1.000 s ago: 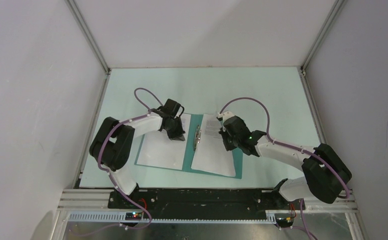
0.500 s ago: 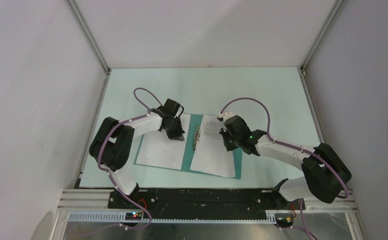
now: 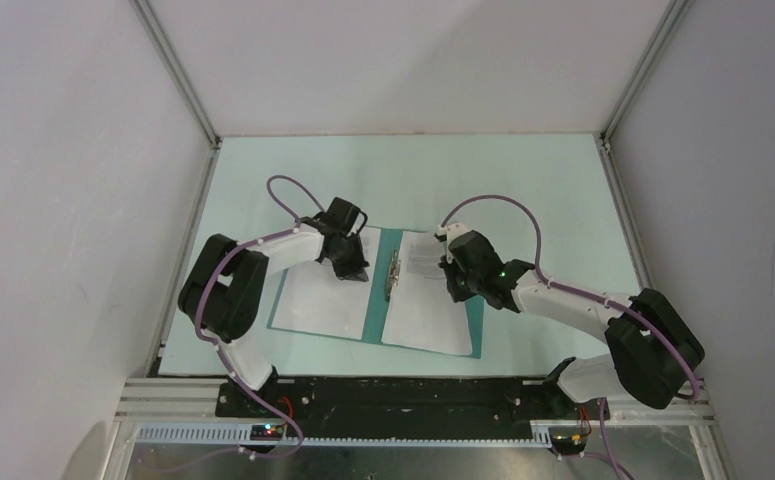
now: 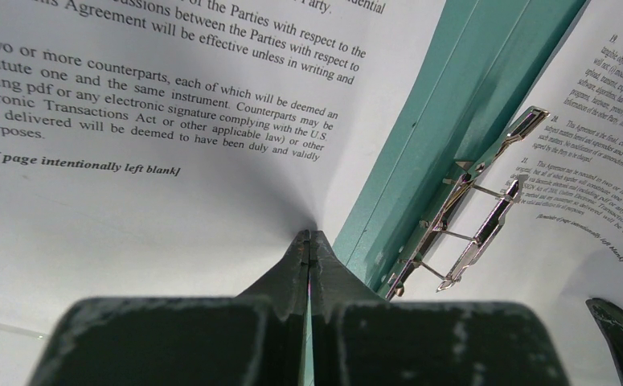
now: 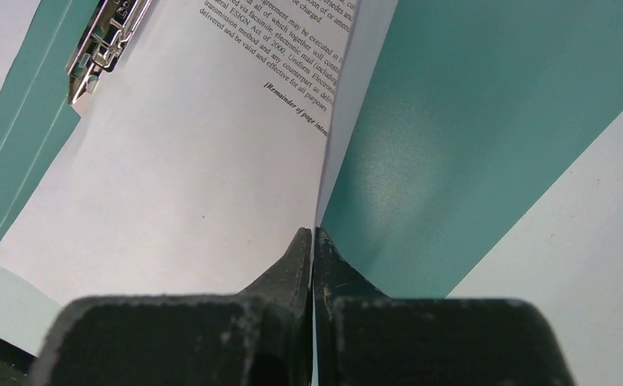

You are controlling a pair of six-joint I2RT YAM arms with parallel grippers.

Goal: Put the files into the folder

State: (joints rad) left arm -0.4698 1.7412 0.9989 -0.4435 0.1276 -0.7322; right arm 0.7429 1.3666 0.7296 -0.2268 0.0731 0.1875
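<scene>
The teal folder lies open on the table, its metal clip on the spine. One of the files, white with printed text, rests on the folder's left half. My left gripper is shut on that sheet's right edge, beside the spine. The other sheet covers the right half. My right gripper is shut on its right edge, which stands lifted above the bare teal cover. The clip stands open, prongs showing.
The pale green table surrounds the folder, with white walls and metal frame posts on three sides. Purple cables loop over both wrists. The black base rail runs along the near edge.
The right wrist has shifted very slightly, keeping hold of the right sheet's edge. The left arm and its sheet look unchanged.
</scene>
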